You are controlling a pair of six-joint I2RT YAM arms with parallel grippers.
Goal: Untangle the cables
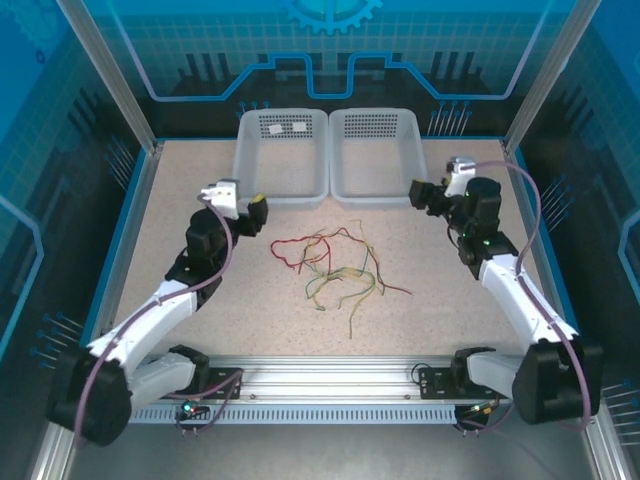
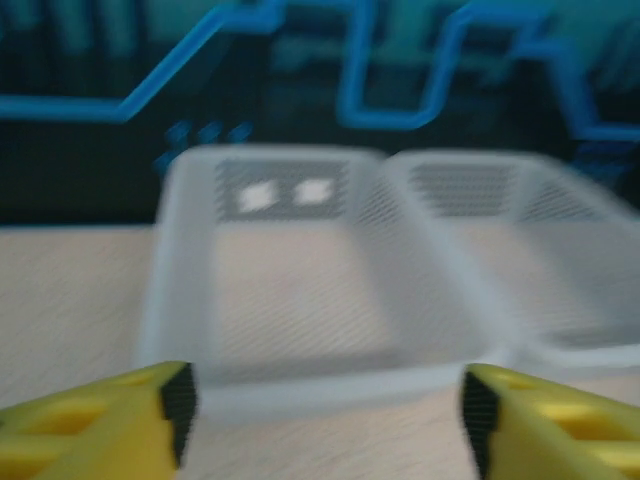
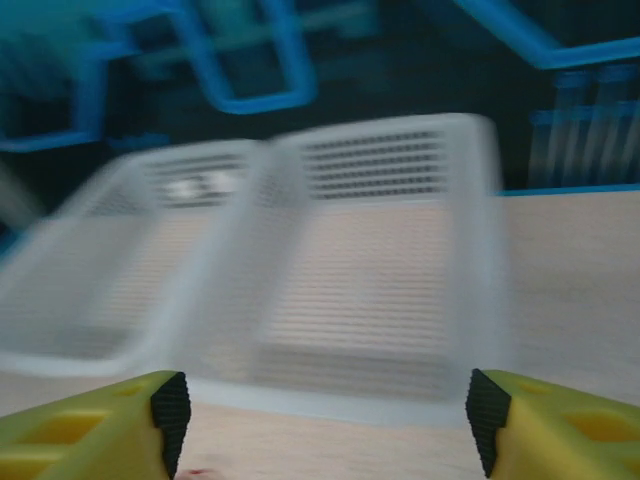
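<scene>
The cables (image 1: 330, 265) lie in one loose tangle at the middle of the table. Red strands (image 1: 296, 248) curl on its left and top, and yellow-green strands (image 1: 347, 283) loop across its lower half. My left gripper (image 1: 254, 215) hovers left of the tangle and apart from it. In the left wrist view this gripper (image 2: 325, 425) is open, its yellow fingers (image 2: 110, 425) wide with only table between them. My right gripper (image 1: 423, 194) sits up and to the right of the tangle. It is open too (image 3: 325, 430), nothing between its fingers (image 3: 550, 430).
Two white perforated baskets stand side by side at the back of the table, the left basket (image 1: 280, 197) and the right basket (image 1: 375, 193), just beyond both grippers. Blue frame edges (image 1: 118, 250) bound the table's sides.
</scene>
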